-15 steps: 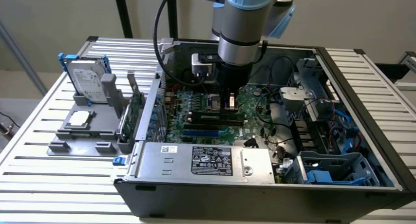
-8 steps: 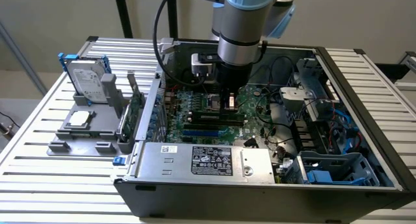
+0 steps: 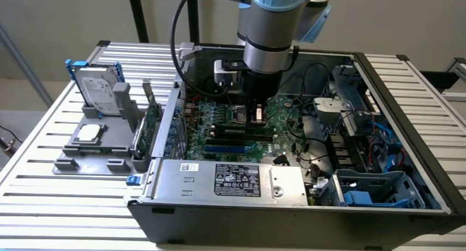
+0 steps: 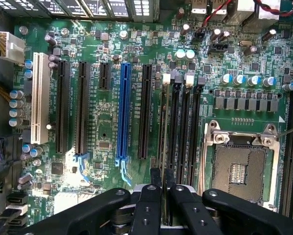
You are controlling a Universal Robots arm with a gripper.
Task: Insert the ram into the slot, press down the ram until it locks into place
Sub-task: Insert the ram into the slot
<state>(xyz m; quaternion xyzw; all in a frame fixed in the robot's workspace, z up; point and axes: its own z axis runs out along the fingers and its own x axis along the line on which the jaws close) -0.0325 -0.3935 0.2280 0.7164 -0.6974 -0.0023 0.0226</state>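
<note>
Mid-frame in the exterior view, the claw (image 3: 256, 117) pinches the ram (image 4: 165, 132) over the slot (image 4: 167, 78); insertion likely needs square alignment.

One end of ram (image 4: 164, 127) behind claw (image 4: 162, 174)

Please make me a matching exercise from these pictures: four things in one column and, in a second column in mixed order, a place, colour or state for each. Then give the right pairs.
Column one
1. the ram
2. hard drive
3. processor socket
4. motherboard

Column two
A. stands in the grey holder, outside the computer case
B. square, with a metal frame
C. held in the claw
D. large and green, flat inside the case

Pairs: 1-C, 2-A, 3-B, 4-D
</note>
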